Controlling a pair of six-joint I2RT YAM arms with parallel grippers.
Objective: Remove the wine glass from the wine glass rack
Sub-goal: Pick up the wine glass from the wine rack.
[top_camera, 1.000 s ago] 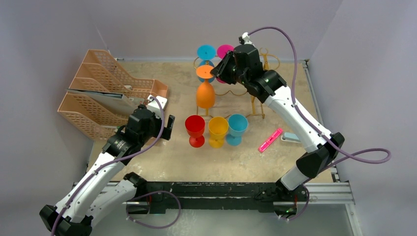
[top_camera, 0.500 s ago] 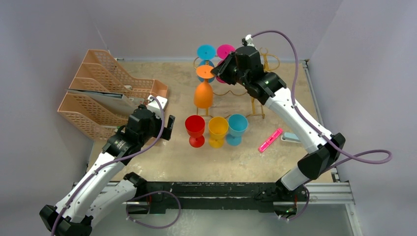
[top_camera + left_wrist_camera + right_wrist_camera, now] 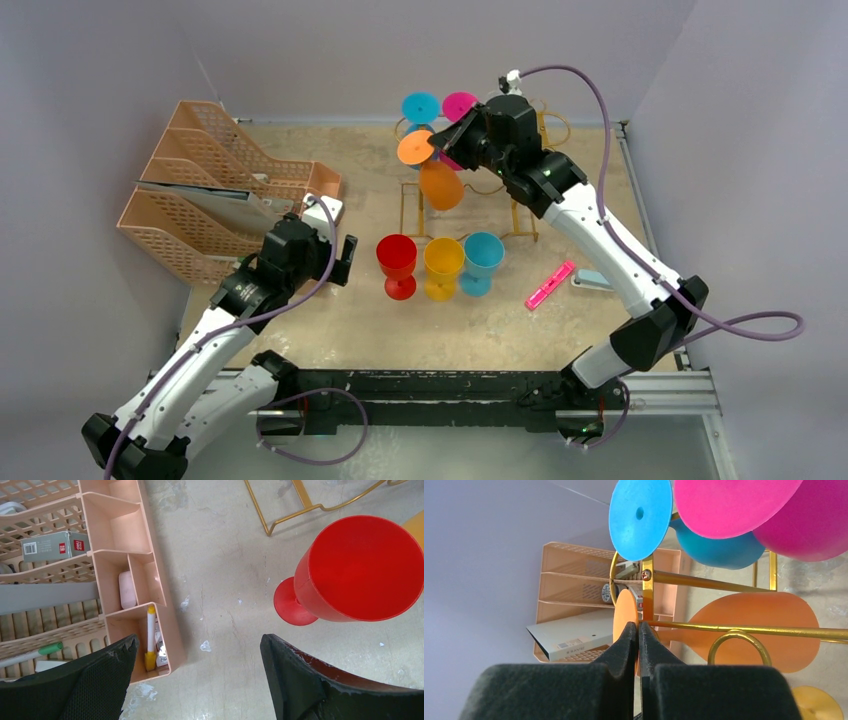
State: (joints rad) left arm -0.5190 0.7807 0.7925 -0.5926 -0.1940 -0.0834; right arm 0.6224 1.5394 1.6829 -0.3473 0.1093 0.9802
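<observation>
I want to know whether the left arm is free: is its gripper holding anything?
No: in the left wrist view the left gripper stands wide open above the table, with nothing in it.

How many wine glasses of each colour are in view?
Blue wine glasses: 2
Orange wine glass: 1
Pink wine glass: 1
Red wine glass: 1
Yellow wine glass: 1
Total: 6
</observation>
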